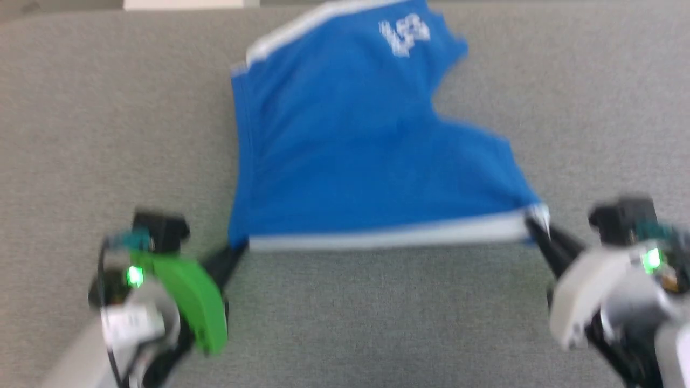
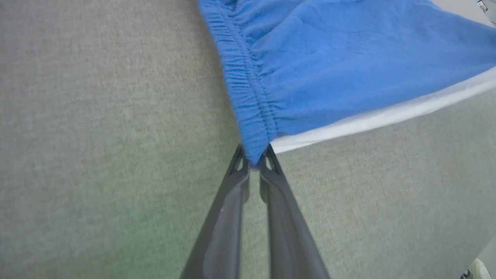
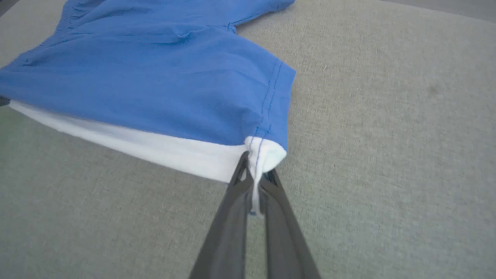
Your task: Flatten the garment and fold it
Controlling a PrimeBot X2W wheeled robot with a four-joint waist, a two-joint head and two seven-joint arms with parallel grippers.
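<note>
On the grey surface [image 1: 377, 312] lies the garment [image 1: 366, 151], spread mostly flat, with its white band [image 1: 388, 236] running along the near edge between the two grippers. At the near left corner the left gripper [image 1: 237, 249] is pinched tight on the gathered blue edge. At the near right corner, where the band ends, the right gripper [image 1: 531, 226] is clamped on the cloth, a bit of white fabric bunched over its tips. Between them the band is pulled nearly straight. Near the far edge sits a white print [image 1: 404, 35], and a second white stripe [image 1: 302, 27] runs along the far left side.
</note>
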